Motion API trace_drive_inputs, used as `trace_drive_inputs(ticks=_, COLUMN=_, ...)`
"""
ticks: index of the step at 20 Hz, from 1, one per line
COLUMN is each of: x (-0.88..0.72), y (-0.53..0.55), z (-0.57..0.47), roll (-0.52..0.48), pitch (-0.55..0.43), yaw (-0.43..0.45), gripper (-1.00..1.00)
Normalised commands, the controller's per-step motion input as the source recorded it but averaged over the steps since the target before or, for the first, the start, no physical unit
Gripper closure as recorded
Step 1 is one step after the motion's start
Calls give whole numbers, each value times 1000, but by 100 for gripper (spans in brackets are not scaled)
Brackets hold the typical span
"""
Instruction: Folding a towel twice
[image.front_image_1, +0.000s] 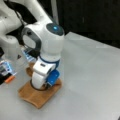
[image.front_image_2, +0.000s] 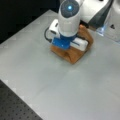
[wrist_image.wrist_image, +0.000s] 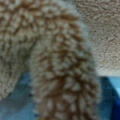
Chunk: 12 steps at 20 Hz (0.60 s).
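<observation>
Nearest, in the wrist view, the frame is filled by the towel (wrist_image.wrist_image: 62, 75): a fuzzy orange-brown terry fold hangs down the middle, directly against the camera, with more cloth lying flatter at the upper right; strips of blue are glimpsed low at either side. The fingers themselves are not seen there, and whether the hand is open, closed or gripping the cloth cannot be told. In both front views the hand (image.front_image_1: 41, 86) (image.front_image_2: 65, 46) is low over the towel (image.front_image_1: 37, 96) (image.front_image_2: 72, 56), its white body and blue block held a little above the table against the cloth, so that the fingertips are hidden. The towel is spread beneath and around the hand as a compact, rumpled patch, already gathered smaller than a flat sheet, with a raised hump behind the hand toward the arm's base. It rests on the pale grey surface (image.front_image_1: 90, 82) (image.front_image_2: 50, 85). Farther off, at a front view's left edge, a small orange piece (image.front_image_1: 10, 79) lies beside the robot's base.
</observation>
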Motion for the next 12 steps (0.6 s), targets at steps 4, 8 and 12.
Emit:
trace_drive_inputs(ticks=4, x=180, y=-254, z=-50, roll=1, pitch=30, yaw=214, gripper=100)
trace_drive_inputs(ticks=8, x=206, y=-248, z=-77, roll=3, pitch=23, yaw=179, gripper=100)
trace_drive_inputs(ticks=12, x=225, y=-247, z=-63, roll=1, pitch=27, yaw=158, gripper=100)
